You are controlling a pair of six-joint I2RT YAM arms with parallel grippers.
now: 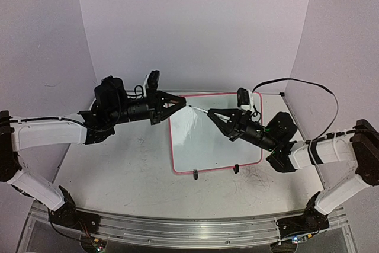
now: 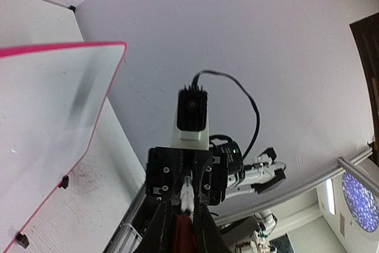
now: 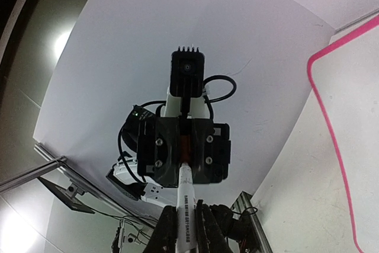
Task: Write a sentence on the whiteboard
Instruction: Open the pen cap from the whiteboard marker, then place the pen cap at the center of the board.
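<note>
Left gripper (image 1: 180, 105): jaws closed down to a narrow gap, clamping the marker's red cap, now off the marker; in the left wrist view the red part sits between the two black fingers (image 2: 159, 230) and the white barrel is straight ahead of it. Right gripper (image 1: 212, 112): jaws closed to an equally narrow gap on the opposite end of the same marker; in the right wrist view the white barrel passes between its fingers and ends just short of the left gripper. The two grippers point tip to tip, and the marker points from the right gripper almost to the left one in a nearly level line, sloping slightly down toward the right gripper. Both grippers and the marker are above the whiteboard (image 1: 204, 146) and not touching it: the left gripper is over the board's far-left corner, the right gripper over the far half of the board toward its right edge. The whiteboard is propped up at an angle on the table (image 1: 118, 164), pink-red rim visible all round, with two black clip feet (image 1: 195, 175) on the board's near edge. Each arm extends outward from the whiteboard to its own side, left arm to the left, right arm to the right.
</note>
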